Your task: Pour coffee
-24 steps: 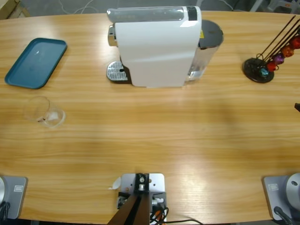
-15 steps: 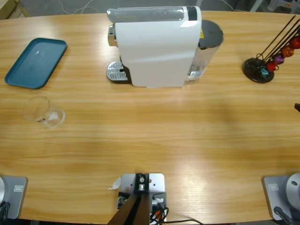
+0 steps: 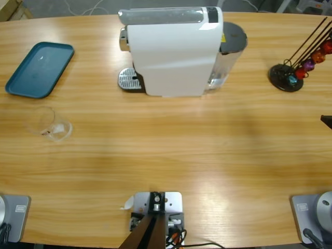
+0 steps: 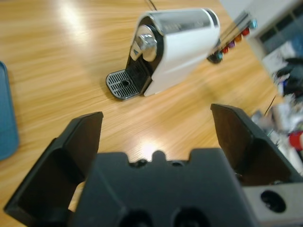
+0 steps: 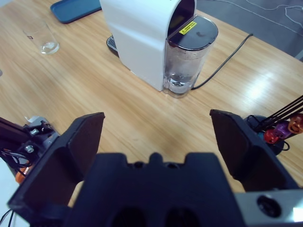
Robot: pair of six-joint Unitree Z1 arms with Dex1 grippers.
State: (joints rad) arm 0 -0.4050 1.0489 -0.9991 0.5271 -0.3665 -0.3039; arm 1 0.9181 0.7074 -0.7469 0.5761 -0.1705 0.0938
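So from the overhead camera, going left to right: the teal tray [image 3: 39, 69] sits in the upper left of the frame, and just below it, at the left edge, is the clear glass tumbler [image 3: 49, 123] standing upright on the bare wooden table [image 3: 171, 150]. I can't really make out the coffee in it from up there, and in the right wrist view the tumbler [image 5: 41, 37] shows up small in the upper left with only something pale at the bottom, so I won't swear to what's inside. Top middle of the overhead is the white coffee machine [image 3: 174, 49] with its drip grate [image 3: 129, 79] poking out on its left side, well apart from the glass. Far right is the capsule rack [image 3: 301, 59]. Neither arm is properly in the overhead shot, just a dark sliver at the right edge, can't tell whose. The left gripper [image 4: 156, 127] has its jaws spread wide with nothing in them, looking at the machine [image 4: 177, 45] and the grate [image 4: 124, 84], with a strip of tray [image 4: 5, 113] at its left edge and no tumbler in sight. The right gripper [image 5: 156, 127] is also wide apart and empty, with the glass in view off to the left of the machine. My guess is that what matters next is that the tumbler sits way over at the left end, near the tray, so the left arm looks like the closer one to grab it.
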